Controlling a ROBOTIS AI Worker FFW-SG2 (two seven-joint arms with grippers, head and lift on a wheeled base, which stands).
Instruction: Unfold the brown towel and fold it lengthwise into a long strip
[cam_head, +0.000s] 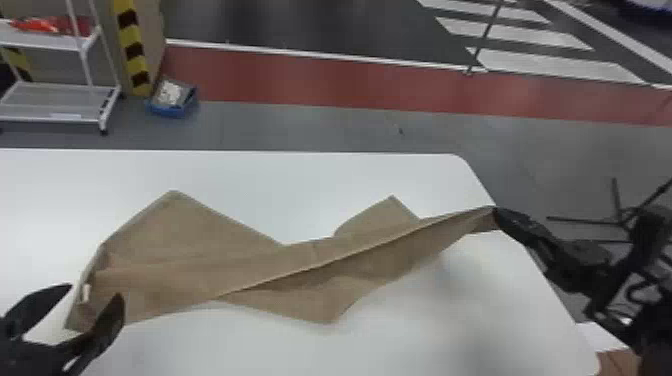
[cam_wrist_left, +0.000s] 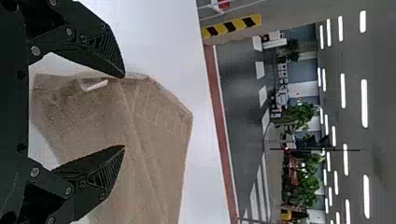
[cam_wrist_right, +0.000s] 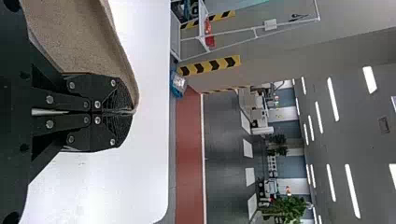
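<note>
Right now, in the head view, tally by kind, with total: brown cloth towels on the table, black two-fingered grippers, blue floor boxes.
Brown cloth towel: 1
Black two-fingered grippers, left gripper and right gripper: 2
Blue floor box: 1
Total: 4

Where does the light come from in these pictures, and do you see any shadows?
Head view: soft grey shadows on the smooth white tabletop near the brown cloth towel's raised end; both wrist views: long, glowing white ceiling lights, probably the main source; right wrist view: the tabletop looks almost evenly white.
</note>
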